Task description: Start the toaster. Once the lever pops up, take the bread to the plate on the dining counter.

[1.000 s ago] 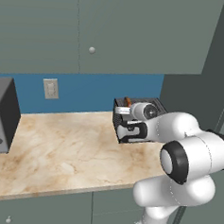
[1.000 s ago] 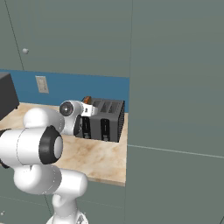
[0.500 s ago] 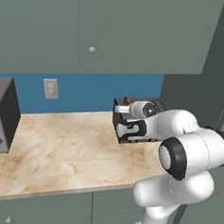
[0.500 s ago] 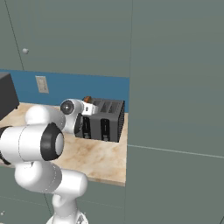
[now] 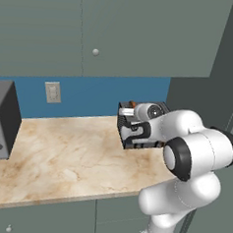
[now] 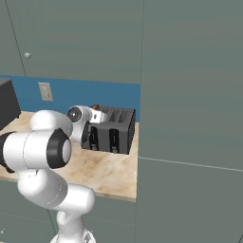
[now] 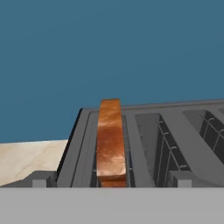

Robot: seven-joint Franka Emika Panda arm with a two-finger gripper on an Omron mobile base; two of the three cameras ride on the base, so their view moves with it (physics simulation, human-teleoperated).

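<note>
Right now the gripper (image 5: pixel 130 108) hovers at the toaster (image 5: pixel 142 126) just right of centre in the left base view, fingers spread as wide as they go and holding nothing. Seen from the hand view, the bread (image 7: pixel 110 142) stands upright in the toaster's leftmost slot — orange-brown crust poking above the rim — against the blue wall (image 7: pixel 109 48).

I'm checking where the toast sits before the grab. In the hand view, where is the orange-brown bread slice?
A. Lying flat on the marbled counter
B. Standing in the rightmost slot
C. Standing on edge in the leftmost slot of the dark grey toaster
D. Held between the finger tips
C: the orange-brown bread slice stands upright in the leftmost slot of the dark grey toaster, with the slots to its right empty.
</note>
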